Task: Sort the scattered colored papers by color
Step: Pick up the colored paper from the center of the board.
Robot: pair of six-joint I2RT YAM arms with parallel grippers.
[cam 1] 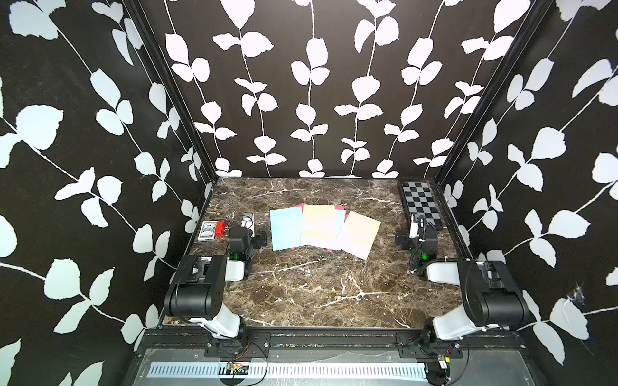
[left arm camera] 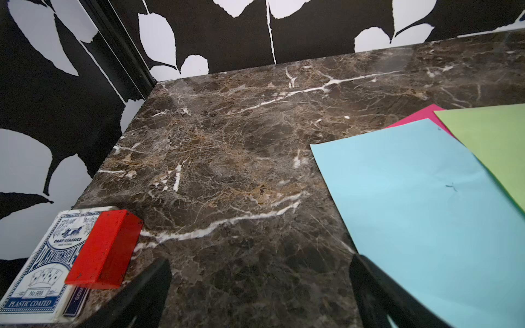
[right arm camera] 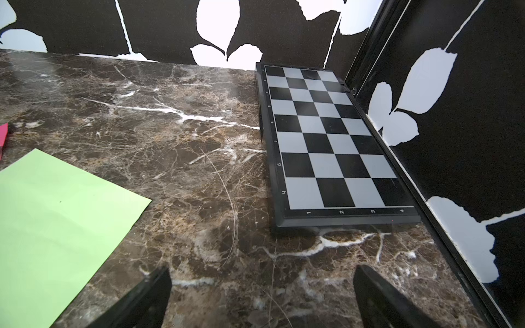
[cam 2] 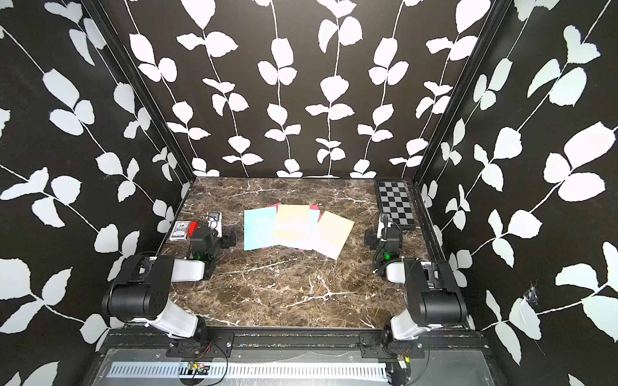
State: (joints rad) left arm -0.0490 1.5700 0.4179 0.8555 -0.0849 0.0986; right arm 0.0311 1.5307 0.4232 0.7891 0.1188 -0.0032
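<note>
Starting at the near edge of the marble table (cam 1: pixel 317 294): both arms are folded low, one at each side. The left gripper (left arm camera: pixel 260 298) is spread wide with nothing between the jaws, over bare marble. One finger (left arm camera: pixel 377 295) is close to the near corner of the light blue sheet (left arm camera: pixel 426 213); it is not touching the sheet. The right gripper (right arm camera: pixel 260 298) is likewise wide and empty, over bare marble. The card box (left arm camera: pixel 37 269) lies just left of the left gripper, with the red block (left arm camera: pixel 105 250) touching it on the paper side. The colored papers (cam 1: pixel 321 230) lie mid-table between the arms in an overlapping fan. The light blue sheet is on the left, and a light green sheet (cam 1: pixel 319 225) overlaps its edge. A second light blue sheet (cam 1: pixel 340 219) shows as a strip. A second light green sheet (cam 1: pixel 359 234) is tilted on the right. Magenta pink sheets (cam 1: pixel 297 205) show only as corners from underneath. Both greens look washed-out in both top views. The checkerboard (cam 1: pixel 421 204) lies in the far right corner, along the wall.
</note>
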